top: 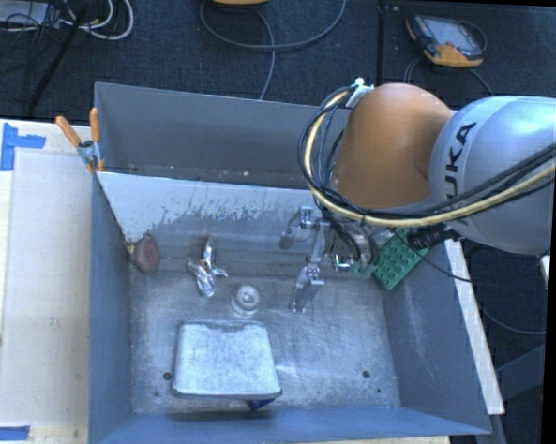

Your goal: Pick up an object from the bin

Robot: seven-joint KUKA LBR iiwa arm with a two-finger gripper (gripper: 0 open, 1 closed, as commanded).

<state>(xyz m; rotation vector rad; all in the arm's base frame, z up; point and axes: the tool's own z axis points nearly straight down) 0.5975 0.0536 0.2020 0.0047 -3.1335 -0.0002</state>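
My gripper (304,257) hangs over the middle of the bin floor, right of centre, under the orange cover. Its two metal fingers (305,287) stand apart, open, with nothing between them. A small clear round cap (245,301) lies on the floor just left of the lower fingertip. Further left lies a shiny metal tap-shaped piece (204,269). A green studded building plate (399,259) leans on the right wall, just right of the gripper and partly behind the arm's cables.
A flat grey-white pad (224,359) lies near the front wall, with a dark blue thing (260,405) peeking out under its front right corner. A brownish-pink round lump (145,253) sits against the left wall. The arm covers the bin's back right corner.
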